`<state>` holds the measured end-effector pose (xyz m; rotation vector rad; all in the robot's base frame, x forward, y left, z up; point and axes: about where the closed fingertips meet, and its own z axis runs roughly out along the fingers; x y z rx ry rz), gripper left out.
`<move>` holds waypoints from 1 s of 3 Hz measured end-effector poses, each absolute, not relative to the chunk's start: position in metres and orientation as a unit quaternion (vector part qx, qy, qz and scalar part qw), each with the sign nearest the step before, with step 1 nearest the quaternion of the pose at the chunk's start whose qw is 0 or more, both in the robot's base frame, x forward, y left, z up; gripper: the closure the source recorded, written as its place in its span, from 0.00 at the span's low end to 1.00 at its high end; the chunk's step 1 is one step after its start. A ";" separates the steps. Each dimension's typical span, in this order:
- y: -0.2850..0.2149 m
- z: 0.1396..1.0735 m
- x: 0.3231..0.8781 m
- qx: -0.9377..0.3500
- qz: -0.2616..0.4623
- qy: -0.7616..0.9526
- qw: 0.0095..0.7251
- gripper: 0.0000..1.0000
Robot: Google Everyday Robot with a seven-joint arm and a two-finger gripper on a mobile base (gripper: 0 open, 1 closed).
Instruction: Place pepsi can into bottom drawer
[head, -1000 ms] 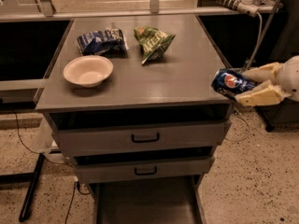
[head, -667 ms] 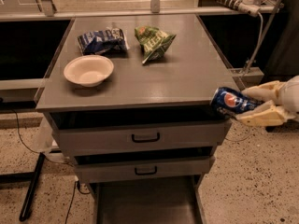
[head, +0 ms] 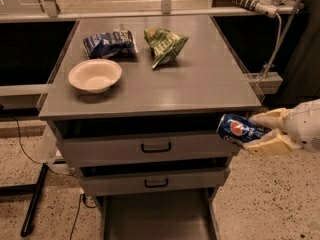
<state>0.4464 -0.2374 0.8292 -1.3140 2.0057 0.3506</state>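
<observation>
The pepsi can (head: 236, 129) is dark blue with a round red-white-blue logo. It lies on its side, held in the air at the right of the cabinet, level with the top drawer front. My gripper (head: 259, 131) reaches in from the right and is shut on the can, with one cream finger above it and one below. The bottom drawer (head: 155, 220) is pulled out at the bottom of the frame, showing a flat grey floor and low side walls. The can is above and to the right of it.
On the grey cabinet top (head: 210, 79) are a white bowl (head: 95, 75), a blue-and-white snack bag (head: 109, 43) and a green snack bag (head: 164, 45). Two shut drawer fronts (head: 156, 147) with black handles are above the open drawer. Speckled floor (head: 270, 199) lies to the right.
My gripper has carried the can downward and slightly left, from the level of the cabinet top's edge to the level of the top drawer front.
</observation>
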 end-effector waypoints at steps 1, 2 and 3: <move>-0.230 0.823 0.448 -0.520 0.135 0.766 0.354 1.00; -0.199 0.773 0.430 -0.540 0.180 0.746 0.346 1.00; -0.164 0.703 0.400 -0.559 0.223 0.723 0.339 1.00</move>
